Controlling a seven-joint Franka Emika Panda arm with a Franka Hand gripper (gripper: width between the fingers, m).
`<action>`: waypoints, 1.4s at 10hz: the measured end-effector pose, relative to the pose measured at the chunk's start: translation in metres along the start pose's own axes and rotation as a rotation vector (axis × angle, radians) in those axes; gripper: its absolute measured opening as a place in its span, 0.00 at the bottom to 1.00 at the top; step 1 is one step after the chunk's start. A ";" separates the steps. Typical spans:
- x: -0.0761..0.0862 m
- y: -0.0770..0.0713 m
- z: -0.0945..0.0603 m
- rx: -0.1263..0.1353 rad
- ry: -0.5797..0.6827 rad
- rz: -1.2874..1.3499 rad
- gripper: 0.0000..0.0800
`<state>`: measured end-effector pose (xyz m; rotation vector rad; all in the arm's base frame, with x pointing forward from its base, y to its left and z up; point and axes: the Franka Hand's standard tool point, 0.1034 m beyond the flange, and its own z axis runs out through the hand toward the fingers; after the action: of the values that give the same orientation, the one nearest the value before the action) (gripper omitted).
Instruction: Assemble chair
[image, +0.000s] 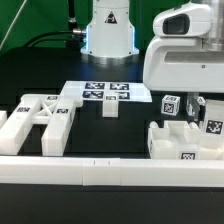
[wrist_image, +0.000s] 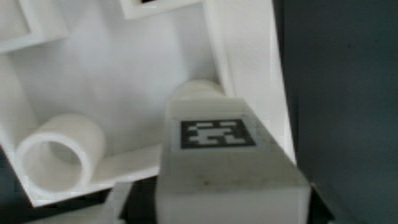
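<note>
While the chair lies in separate glossy white parts on the black table, none of the parts seen in the exterior view are joined to each other. An X-braced side frame lies flat on the exterior view's left, with square tags on its bars. A small cube stands alone near the middle, just in front of the marker board. On the exterior view's right sits a chunky white part with several tags on it, and the gripper hangs directly over it, its broad white body filling the upper right of that view. The fingers reach down among the raised pieces of that part, but whether they are clamped on anything cannot be told from either view. The wrist view looks closely at a white moulded piece with a short round tube standing out from it. Beside the tube a greyish block with a square tag on its face rises from the near edge. Whether this block is held cannot be told. A long low border rail runs along the front of the table, and the robot's base stands behind the marker board.
</note>
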<state>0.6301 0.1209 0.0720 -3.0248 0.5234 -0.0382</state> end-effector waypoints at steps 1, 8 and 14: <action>0.000 0.001 0.000 0.009 0.005 0.117 0.36; -0.006 -0.001 0.002 0.017 -0.025 0.514 0.69; -0.004 0.004 0.005 0.007 -0.018 -0.050 0.81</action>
<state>0.6247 0.1189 0.0671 -3.0281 0.4453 -0.0156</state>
